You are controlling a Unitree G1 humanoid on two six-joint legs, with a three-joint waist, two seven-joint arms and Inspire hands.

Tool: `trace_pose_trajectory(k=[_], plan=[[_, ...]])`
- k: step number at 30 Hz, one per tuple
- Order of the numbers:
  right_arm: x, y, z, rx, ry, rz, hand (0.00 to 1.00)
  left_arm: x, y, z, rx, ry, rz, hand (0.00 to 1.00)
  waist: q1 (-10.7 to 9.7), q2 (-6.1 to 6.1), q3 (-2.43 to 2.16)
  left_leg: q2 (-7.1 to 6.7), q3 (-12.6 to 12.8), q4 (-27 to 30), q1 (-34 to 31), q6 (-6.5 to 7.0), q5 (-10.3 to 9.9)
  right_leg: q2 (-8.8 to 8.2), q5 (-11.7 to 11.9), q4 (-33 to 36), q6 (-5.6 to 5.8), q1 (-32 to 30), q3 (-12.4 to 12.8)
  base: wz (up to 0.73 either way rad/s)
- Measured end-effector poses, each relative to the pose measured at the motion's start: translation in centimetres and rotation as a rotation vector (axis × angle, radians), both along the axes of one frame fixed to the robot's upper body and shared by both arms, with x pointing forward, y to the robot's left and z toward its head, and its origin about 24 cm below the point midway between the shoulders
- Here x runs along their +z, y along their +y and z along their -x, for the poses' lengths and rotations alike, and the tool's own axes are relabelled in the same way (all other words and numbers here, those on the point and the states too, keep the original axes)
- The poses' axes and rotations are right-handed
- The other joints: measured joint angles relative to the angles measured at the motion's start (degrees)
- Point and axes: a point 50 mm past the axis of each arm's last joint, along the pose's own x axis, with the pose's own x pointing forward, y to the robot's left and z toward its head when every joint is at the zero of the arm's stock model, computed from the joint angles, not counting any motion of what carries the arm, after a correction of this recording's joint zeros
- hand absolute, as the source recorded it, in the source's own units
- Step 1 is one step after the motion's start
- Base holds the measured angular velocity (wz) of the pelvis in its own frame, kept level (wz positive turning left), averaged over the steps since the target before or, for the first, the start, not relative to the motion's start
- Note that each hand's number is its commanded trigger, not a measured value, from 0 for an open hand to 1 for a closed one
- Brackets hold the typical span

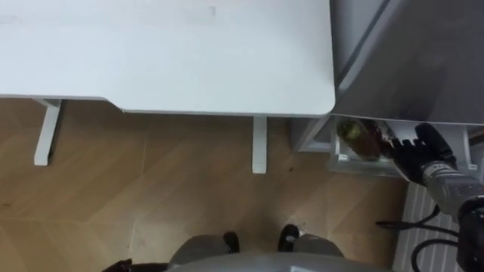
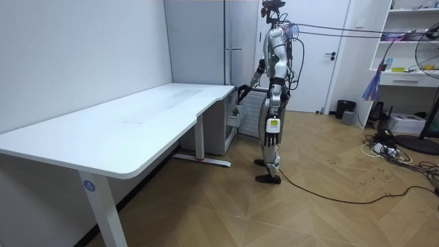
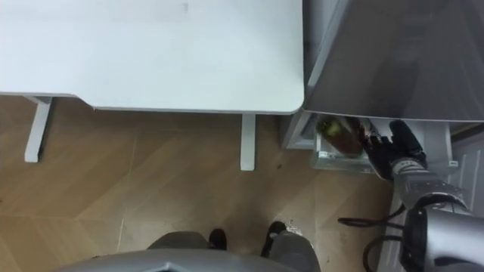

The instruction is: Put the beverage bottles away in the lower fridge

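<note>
The drink [image 1: 361, 140], a dark bottle, lies on its side in a clear bin [image 1: 349, 162] low in the fridge [image 1: 408, 60], its long axis running from upper left to lower right across the eye views. The right hand [image 1: 423, 155] is just to the bottle's right, fingers loosely spread and pointing at its near end; whether they touch it I cannot tell. The left hand [image 2: 271, 140] hangs by the thigh, well away and too small to read, so the right is clearly the nearer one. The fridge's grey front overhangs the bin from above, and the corner of the white surface [image 1: 166, 53] sits close on the left. That leaves open room mainly back toward the robot.
</note>
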Motion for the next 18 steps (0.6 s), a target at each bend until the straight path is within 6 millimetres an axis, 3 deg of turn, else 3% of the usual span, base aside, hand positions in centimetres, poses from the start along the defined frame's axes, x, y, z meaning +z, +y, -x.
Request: trace_pose_trajectory(k=[6, 11, 18], plan=[[0.22, 0.06, -0.34, 0.031, -0.024, 0.016, 0.00, 0.03, 0.04, -0.16, -0.006, -0.006, 0.000, 0.00, 0.2, 0.11, 0.04, 0.08, 0.1, -0.8, 0.5, -0.10, 0.1, 0.30, 0.6, 0.0, -0.20, 0.4, 0.3, -0.04], [0.33, -0.16, -0.32, 0.028, -0.024, 0.022, 0.00, -0.02, -0.02, 0.06, 0.007, 0.000, 0.006, 0.00, -0.1, 0.59, 0.46, 0.08, 0.1, -1.2, 0.8, -0.17, 0.1, 0.40, 0.6, 0.0, -0.21, 0.6, 0.6, 0.00], [0.35, -0.23, -0.31, 0.028, -0.014, 0.025, 0.00, 0.00, 0.02, -0.04, 0.006, -0.008, 0.002, 0.00, -0.9, 0.07, 0.75, -0.01, 0.3, -1.4, 0.6, -0.15, 0.1, 0.46, 0.4, 0.1, -0.07, -0.1, 1.2, -0.04]])
